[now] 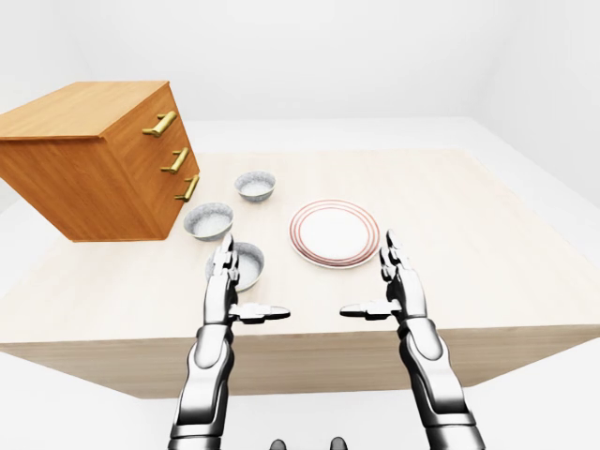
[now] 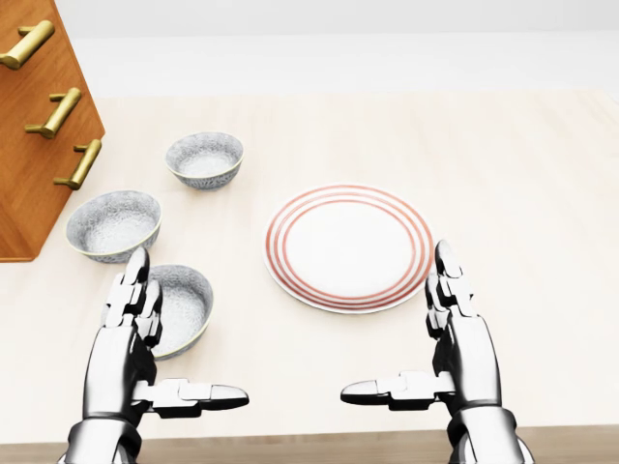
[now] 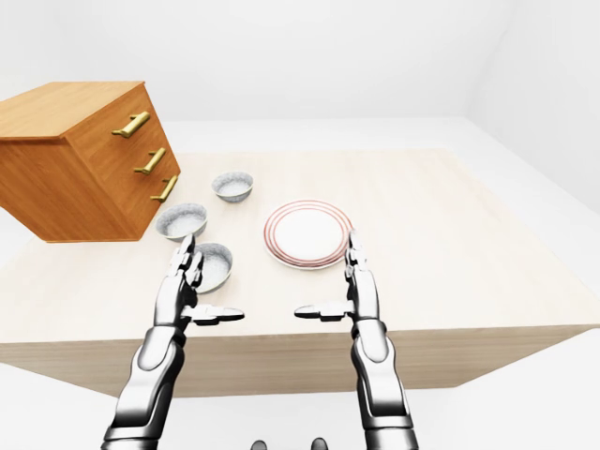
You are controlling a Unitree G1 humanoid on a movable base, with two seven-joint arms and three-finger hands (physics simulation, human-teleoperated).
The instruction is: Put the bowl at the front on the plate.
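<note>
**Both hands open over the desk's near edge, nearest bowl behind the left hand**

Three grey speckled bowls are set in a slanting row on the pale wooden desk (image 2: 503, 174). The near bowl (image 2: 184, 307) is seen at the lower left of the head view, partly covered by the fingers of the left hand (image 2: 145, 358). No contact between them can be made out. A middle bowl (image 2: 113, 224) is placed up and to the left of it, just beside the cabinet (image 2: 29, 145). A far bowl (image 2: 204, 159) is placed higher still, a little to the right.

The plate (image 2: 349, 247), white with red rings, is laid to the right of the bowls, at the middle of the head view. It is empty and is apart from all three bowls. Bare desk lies between the near bowl and the plate.

The right hand (image 2: 445, 358) is held at the lower right, below the plate's right rim. Both hands are spread wide, fingers pointed up the view and thumbs turned inward toward each other. Nothing is held by either.

The wooden cabinet, with three brass handles (image 2: 61, 111), is stood at the desk's left edge. White walls and floor are seen around the desk.
</note>
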